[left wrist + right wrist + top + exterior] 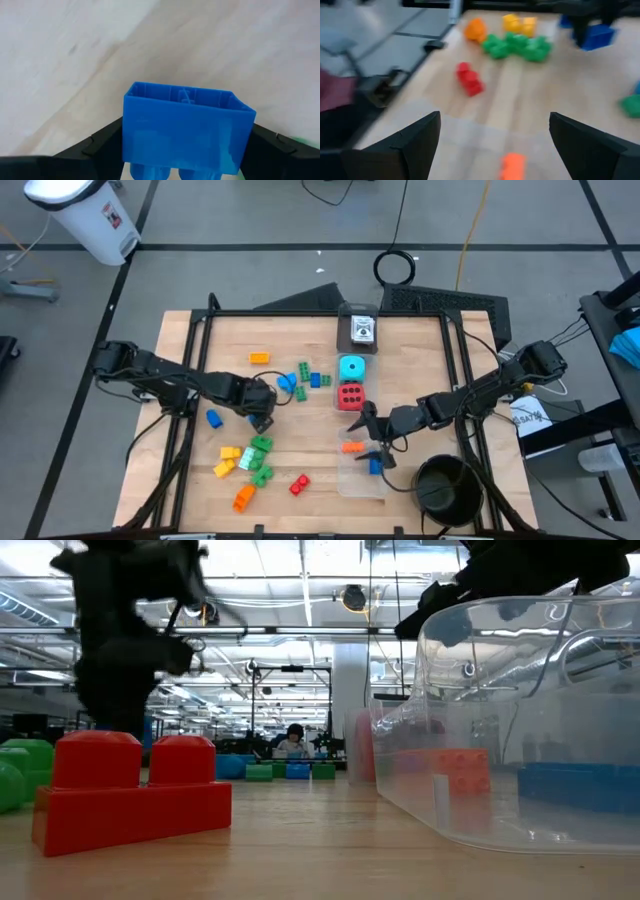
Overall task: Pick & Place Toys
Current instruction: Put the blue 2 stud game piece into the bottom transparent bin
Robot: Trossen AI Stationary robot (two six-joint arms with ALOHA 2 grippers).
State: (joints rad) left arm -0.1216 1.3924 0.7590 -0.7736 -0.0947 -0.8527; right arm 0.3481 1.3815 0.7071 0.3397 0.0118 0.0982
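My left gripper (262, 420) is left of the table's middle and is shut on a blue brick (185, 132). It also shows in the right wrist view, with the brick (596, 35) under it. My right gripper (372, 442) is open and empty above a clear box (362, 480) that holds an orange brick (352, 447) and a blue brick (375, 466). Its fingers stand wide apart in the right wrist view (495, 145). Farther back in the same row are a red die (350, 395) and a cyan die (351, 367) in another clear box, and a card (363, 331) in a black box. My left gripper pinches the blue brick by its two short end faces (131, 145), one finger (97, 147) on each end. The fingers point down at the table. The brick's hollow underside faces away from the wrist and its studs point back toward it. The brick appears clear of the table.
Loose bricks lie on the table's left half: a green, yellow and orange cluster (250, 462), a red brick (299, 484), a blue one (213, 419), an orange one (259, 358), and blue and green ones (305, 377). A black bowl (445, 485) stands at the near right.
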